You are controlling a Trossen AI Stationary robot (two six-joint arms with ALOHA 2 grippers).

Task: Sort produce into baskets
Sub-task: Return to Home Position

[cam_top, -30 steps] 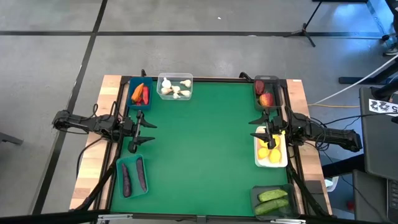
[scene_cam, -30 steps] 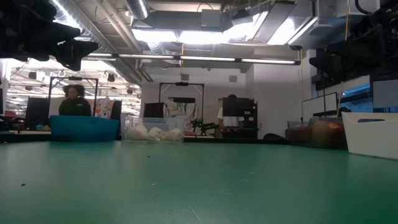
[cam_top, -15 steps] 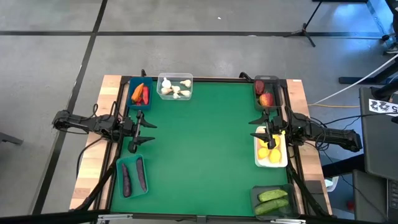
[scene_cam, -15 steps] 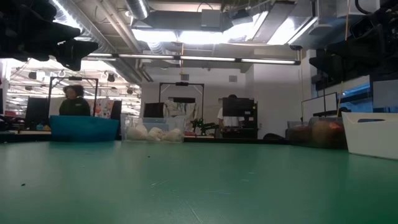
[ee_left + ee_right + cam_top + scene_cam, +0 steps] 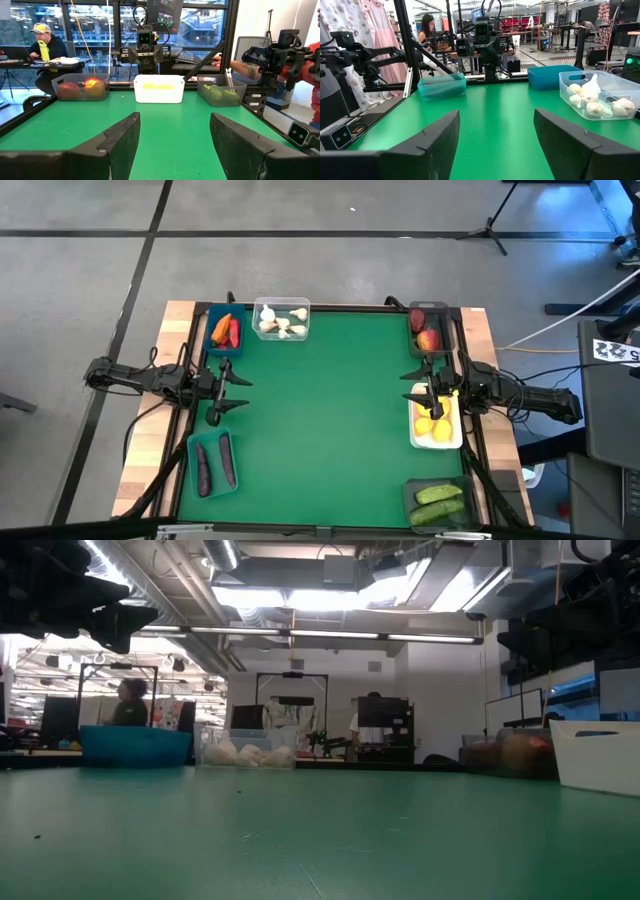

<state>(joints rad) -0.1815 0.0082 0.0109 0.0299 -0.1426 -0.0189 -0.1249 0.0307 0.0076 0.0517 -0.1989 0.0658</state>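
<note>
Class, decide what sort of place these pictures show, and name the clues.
Most likely a robotics lab: the left arm and right arm are mounted at a green table, a person sits at a desk beyond it, and bare ceiling ducts with strip lights run overhead.

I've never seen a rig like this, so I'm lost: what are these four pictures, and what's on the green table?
This is a robot: a left arm and a right arm at a green table. One picture looks straight down, one looks level across the tabletop, and two come from wrist cameras, past each arm's own fingers. The left hand and right hand hover open, holding nothing. Toy produce lies sorted: carrot and pepper in the blue basket, garlic in the clear basket, eggplants in the teal basket, apples in a dark basket, lemons in the white basket, cucumbers in a second dark basket.
</note>
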